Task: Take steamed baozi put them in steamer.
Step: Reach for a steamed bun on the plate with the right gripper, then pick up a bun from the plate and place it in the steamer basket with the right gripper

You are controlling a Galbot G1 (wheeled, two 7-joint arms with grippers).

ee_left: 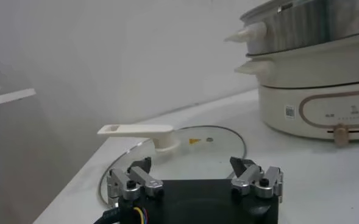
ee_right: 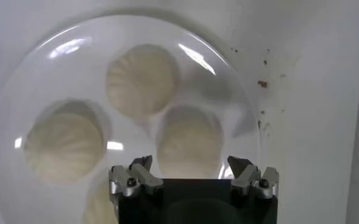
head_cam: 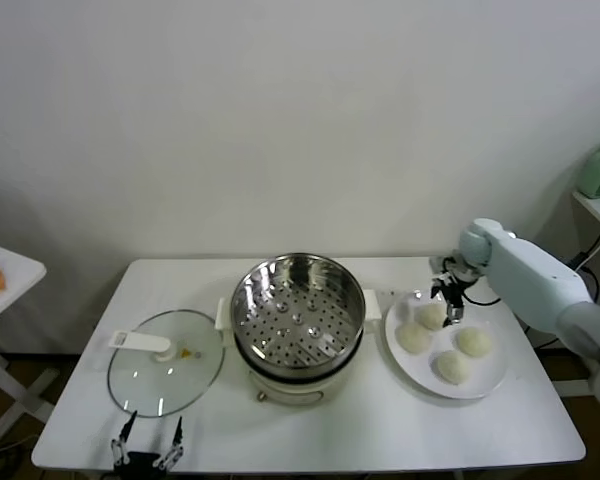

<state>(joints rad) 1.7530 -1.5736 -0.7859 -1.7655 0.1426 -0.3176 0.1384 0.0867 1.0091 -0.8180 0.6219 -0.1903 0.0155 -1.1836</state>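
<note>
Head view: right claw [head_cam: 448, 297], released, hangs at right of frame directly over the rearmost baozi [head_cam: 430, 315]; steamer [head_cam: 297, 310] lies centre-frame.

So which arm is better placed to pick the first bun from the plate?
The right. The right gripper hovers open over the off-white steamed baozi on the flat white plate. The left gripper is open, far off, beside the round glass lid.
</note>
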